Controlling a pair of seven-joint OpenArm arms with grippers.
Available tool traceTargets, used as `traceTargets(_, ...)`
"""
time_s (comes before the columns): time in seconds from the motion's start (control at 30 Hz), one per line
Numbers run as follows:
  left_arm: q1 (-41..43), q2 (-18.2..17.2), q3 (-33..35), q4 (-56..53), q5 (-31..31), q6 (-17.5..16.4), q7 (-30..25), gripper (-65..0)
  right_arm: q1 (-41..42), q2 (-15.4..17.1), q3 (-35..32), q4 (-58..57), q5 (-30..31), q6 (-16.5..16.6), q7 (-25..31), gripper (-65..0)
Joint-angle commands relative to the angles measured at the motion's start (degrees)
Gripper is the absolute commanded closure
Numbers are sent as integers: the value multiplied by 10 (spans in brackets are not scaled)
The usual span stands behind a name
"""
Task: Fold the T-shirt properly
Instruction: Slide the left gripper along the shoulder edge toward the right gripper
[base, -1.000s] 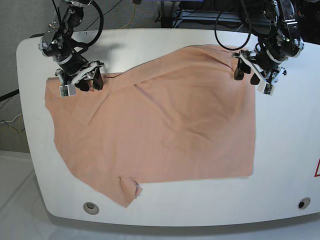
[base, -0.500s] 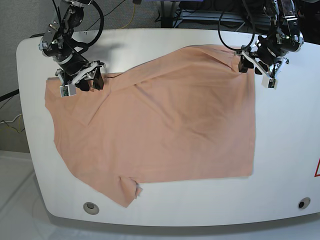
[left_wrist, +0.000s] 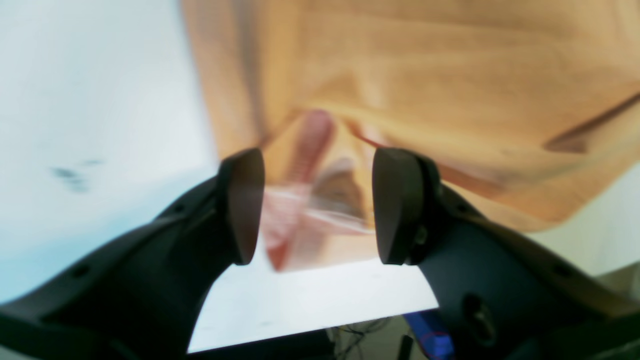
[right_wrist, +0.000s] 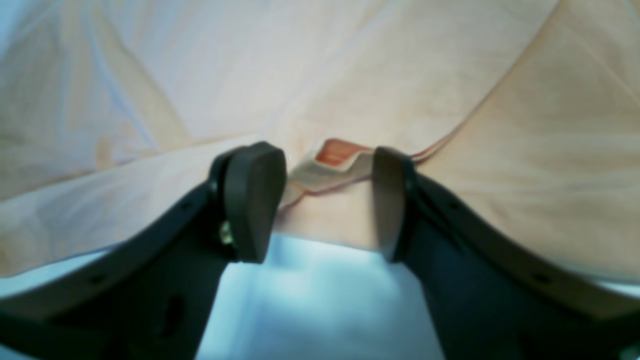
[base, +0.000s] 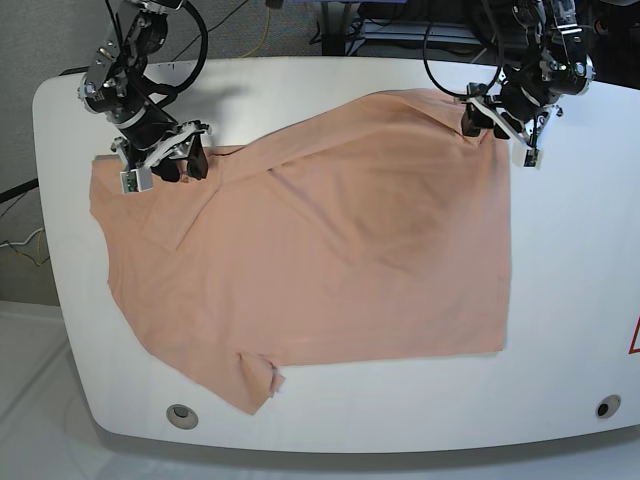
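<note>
T-shirt (base: 320, 250) across white table (base: 570, 300)

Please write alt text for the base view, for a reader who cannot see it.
A peach T-shirt lies spread over a white table. The right gripper is at its far left edge and the left gripper at its far right corner, both with jaws apart.

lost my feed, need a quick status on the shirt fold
Both pincers open: left pincer and right pincer each straddle a far-edge fold. T-shirt spread on the table, unfolded. Nothing in the way.
</note>
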Motion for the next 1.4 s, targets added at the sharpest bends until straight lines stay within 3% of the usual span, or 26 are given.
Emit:
traceTargets(0.0,-2,-4,0,9,-4,-1,-10,-326,4,8,2,10,10,4,15,-304)
traceTargets(0.2,-4,-3,18,7,19,-1,-11,-326,3,8,2,10,10,4,15,-304)
traceTargets(0.53,-2,35,24,4,88,-1,-30,-326,-5,6,2,10,12,4,15,-304)
traceTargets(0.87,-1,36,24,2,93,-1,-32,-313,-7,6,2,10,12,4,15,-304)
traceTargets(0.97,0,36,24,2,93,-1,-32,-249,-7,6,2,10,12,4,15,-304)
traceTargets(1.17,-1,36,24,2,93,-1,-32,-16,-8,6,2,10,12,4,15,-304)
traceTargets(1.37,-1,36,22,-1,93,-1,-32,-12,-8,6,2,10,12,4,15,-304)
